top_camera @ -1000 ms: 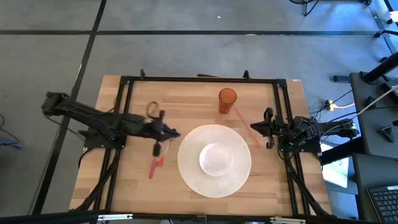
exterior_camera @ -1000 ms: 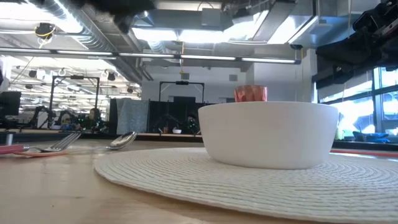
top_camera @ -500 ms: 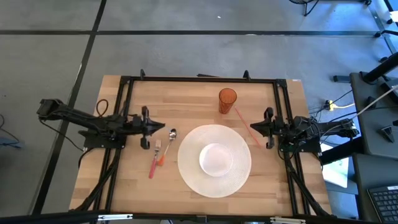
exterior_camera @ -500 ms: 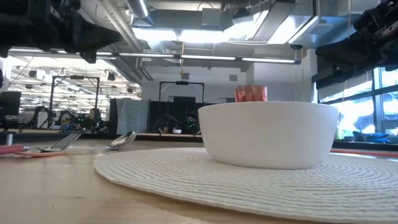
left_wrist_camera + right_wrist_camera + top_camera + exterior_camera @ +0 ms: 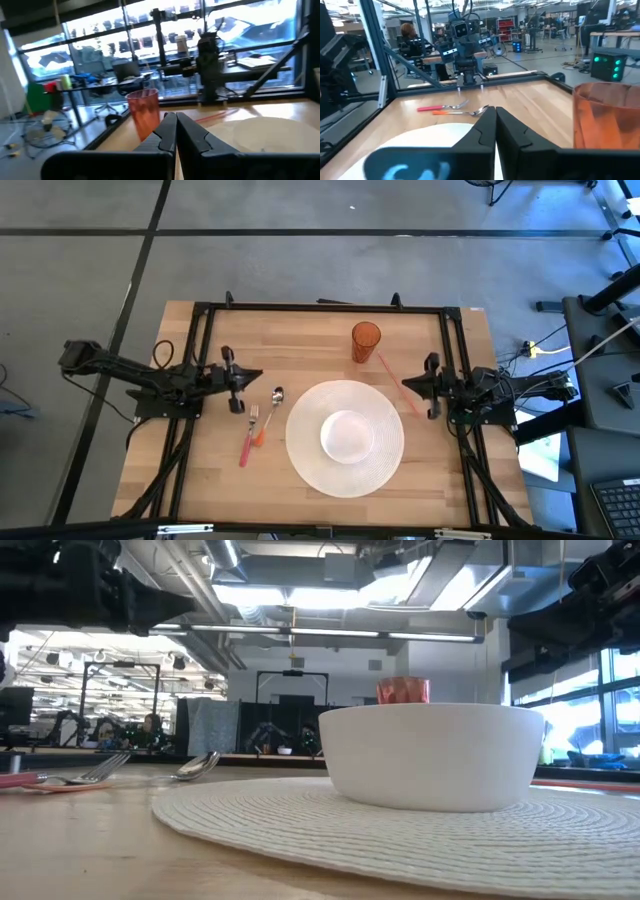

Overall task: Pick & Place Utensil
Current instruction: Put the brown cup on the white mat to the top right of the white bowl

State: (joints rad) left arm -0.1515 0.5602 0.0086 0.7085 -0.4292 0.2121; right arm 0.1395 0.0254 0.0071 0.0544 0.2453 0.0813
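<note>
High view: left pincer retracted from spoon, fingers together, empty

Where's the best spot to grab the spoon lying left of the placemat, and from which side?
Probably the spoon is best gripped mid-handle, coming straight down from above. It lies flat on the table, bowl toward the far edge, with the fork close alongside, so fingers should straddle the thin handle across its width, clear of the fork. The left gripper sits nearest.
</note>
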